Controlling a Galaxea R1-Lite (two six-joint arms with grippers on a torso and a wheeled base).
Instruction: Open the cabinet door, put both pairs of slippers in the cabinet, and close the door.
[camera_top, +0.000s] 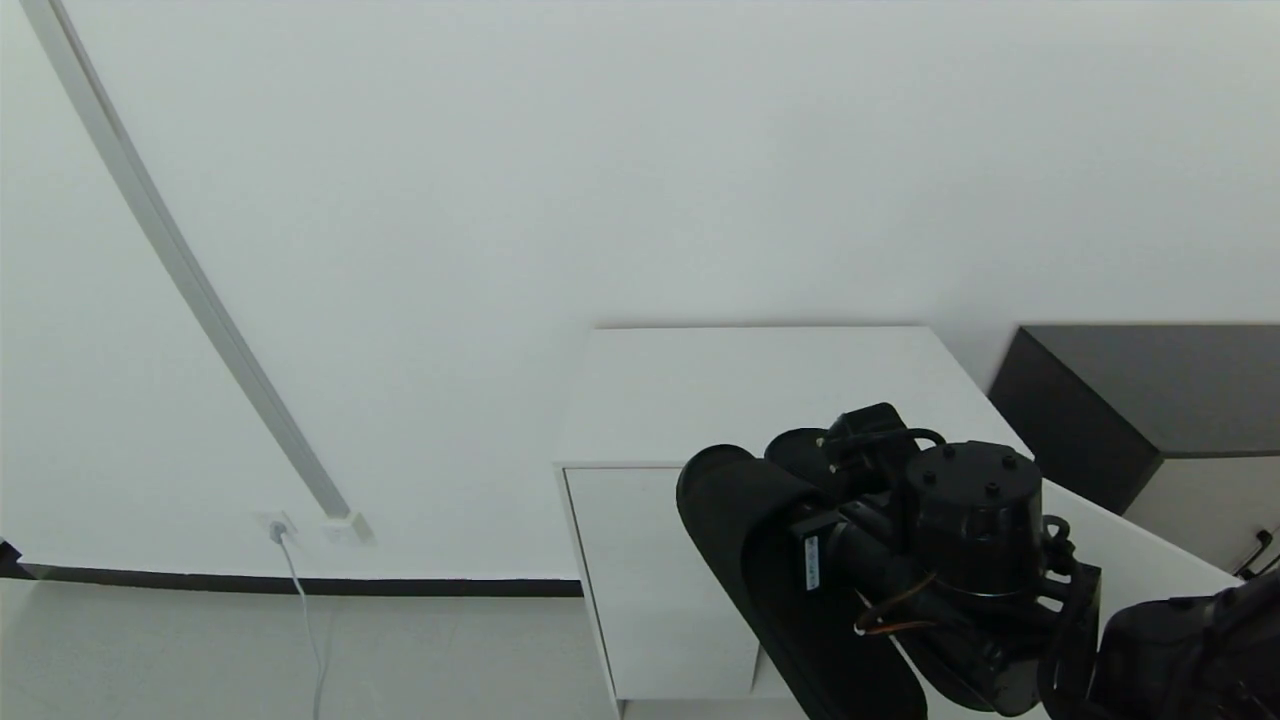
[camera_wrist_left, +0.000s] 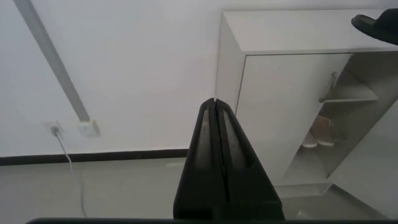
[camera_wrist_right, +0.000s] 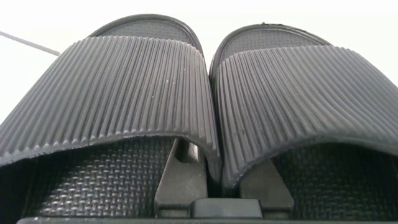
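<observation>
My right gripper (camera_wrist_right: 224, 186) is shut on a pair of black ribbed slippers (camera_wrist_right: 205, 106), its fingers (camera_wrist_right: 180, 180) tucked under the straps and pinching the two inner edges together. In the head view the black slippers (camera_top: 750, 540) hang in front of the white cabinet (camera_top: 760, 390), just below its top edge. The cabinet's right door (camera_top: 1130, 540) stands open. In the left wrist view the open cabinet (camera_wrist_left: 298, 31) shows shelves, with a pale pair (camera_wrist_left: 320, 134) lying on a lower one. My left gripper (camera_wrist_left: 215, 109) is shut and holds nothing, left of the cabinet.
A dark grey cabinet (camera_top: 1130, 400) stands right of the white one. On the wall to the left are a slanting cable duct (camera_top: 190, 270) and a socket (camera_top: 278, 528) with a cable running down to the floor.
</observation>
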